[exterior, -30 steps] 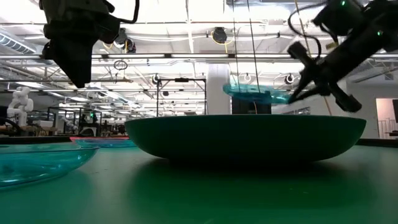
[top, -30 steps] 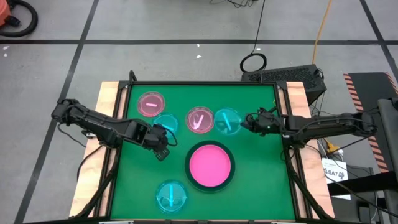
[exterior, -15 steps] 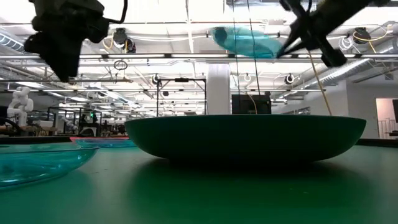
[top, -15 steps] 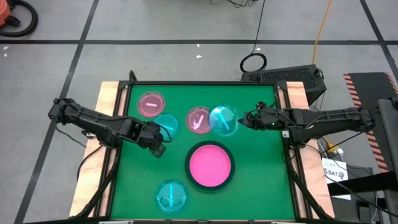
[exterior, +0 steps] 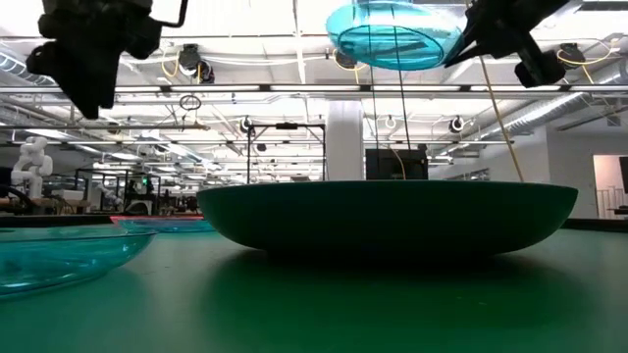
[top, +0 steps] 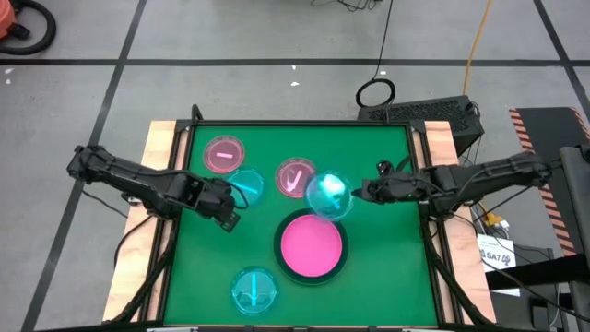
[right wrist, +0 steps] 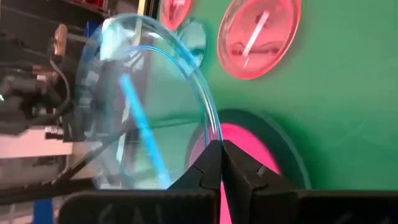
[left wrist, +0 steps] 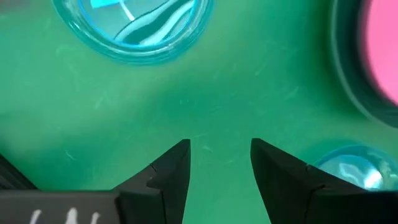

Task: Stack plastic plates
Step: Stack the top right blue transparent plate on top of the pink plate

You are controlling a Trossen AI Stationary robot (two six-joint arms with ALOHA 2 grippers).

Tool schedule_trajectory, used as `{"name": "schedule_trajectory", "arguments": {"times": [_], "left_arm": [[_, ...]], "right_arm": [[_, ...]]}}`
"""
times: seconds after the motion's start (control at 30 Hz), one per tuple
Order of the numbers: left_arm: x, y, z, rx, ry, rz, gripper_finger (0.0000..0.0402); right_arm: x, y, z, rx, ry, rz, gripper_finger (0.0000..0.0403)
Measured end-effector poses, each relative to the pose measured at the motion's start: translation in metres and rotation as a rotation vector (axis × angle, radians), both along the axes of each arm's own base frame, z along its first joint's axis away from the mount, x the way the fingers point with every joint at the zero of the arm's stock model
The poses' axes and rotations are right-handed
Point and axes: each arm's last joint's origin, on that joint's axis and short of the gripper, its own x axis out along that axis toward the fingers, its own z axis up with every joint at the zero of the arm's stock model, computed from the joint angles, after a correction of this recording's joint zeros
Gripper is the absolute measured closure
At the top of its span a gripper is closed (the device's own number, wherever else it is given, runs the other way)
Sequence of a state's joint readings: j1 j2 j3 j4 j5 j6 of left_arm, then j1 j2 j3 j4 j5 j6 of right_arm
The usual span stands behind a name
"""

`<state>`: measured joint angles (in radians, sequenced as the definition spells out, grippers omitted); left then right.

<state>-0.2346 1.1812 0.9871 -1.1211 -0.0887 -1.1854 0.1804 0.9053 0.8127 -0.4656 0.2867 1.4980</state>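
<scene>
My right gripper [top: 362, 192] is shut on a small translucent cyan plate [top: 327, 195], which it holds high in the air by the far rim of the large dark grey plate [top: 343, 242]. The hot pink plate [top: 312, 247] lies in that grey plate. Two small pink plates [top: 224, 154] [top: 295, 177] and two more cyan plates [top: 247, 184] [top: 253, 289] rest flat on the green mat. My left gripper [left wrist: 219, 163] hovers open over bare mat, beside the cyan plate at the left. My right gripper pinches the cyan plate's rim [right wrist: 213, 138] between its two fingers, on the side toward the table's right edge. The fingers [exterior: 478, 37] reach in from the right, slanting a little downward. The plate is lifted clear, hollow side up and slightly tilted.
Wooden rails [top: 164, 138] border the green mat on its left and right. Bare mat [top: 378, 286] lies at the near right and along the far edge. A keyboard [top: 424, 112] sits beyond the far right corner.
My right gripper has risen and swung toward the table's near left, carrying the cyan plate from beside the far pink plate to above the grey plate's far rim. My left gripper has drawn back a little toward the left edge.
</scene>
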Motion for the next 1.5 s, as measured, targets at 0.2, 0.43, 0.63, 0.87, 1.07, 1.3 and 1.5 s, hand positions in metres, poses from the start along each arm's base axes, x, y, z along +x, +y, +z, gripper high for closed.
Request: {"name": "schedule_trajectory", "arguments": {"times": [0.2,0.43,0.63,0.87,1.07,1.3,1.5], "left_arm": [[-0.014,0.024,0.017,0.020,-0.093,0.005,0.0227],[-0.023,0.043,0.026,0.101,-0.136,-0.107,0.0227],[-0.022,0.043,0.026,0.035,-0.157,-0.014,0.0227],[-0.024,0.044,0.025,0.079,-0.138,0.084,0.0227],[-0.029,0.054,0.021,0.102,-0.055,0.155,0.0226],[-0.024,0.063,0.021,0.139,-0.067,0.072,0.0226],[-0.026,0.070,0.021,0.156,-0.059,0.082,0.0226]], "right_arm": [[0.011,0.020,-0.007,0.077,-0.005,0.031,0.0403],[0.026,0.038,-0.024,0.130,0.054,0.042,0.0403],[0.035,0.046,-0.037,0.136,0.109,0.034,0.0403],[0.051,0.052,-0.053,0.136,0.130,0.037,0.0403],[0.059,0.056,-0.071,0.143,0.212,0.064,0.0403],[0.066,0.059,-0.087,0.121,0.267,0.063,0.0403],[0.070,0.061,-0.098,0.128,0.312,0.077,0.0403]]}}
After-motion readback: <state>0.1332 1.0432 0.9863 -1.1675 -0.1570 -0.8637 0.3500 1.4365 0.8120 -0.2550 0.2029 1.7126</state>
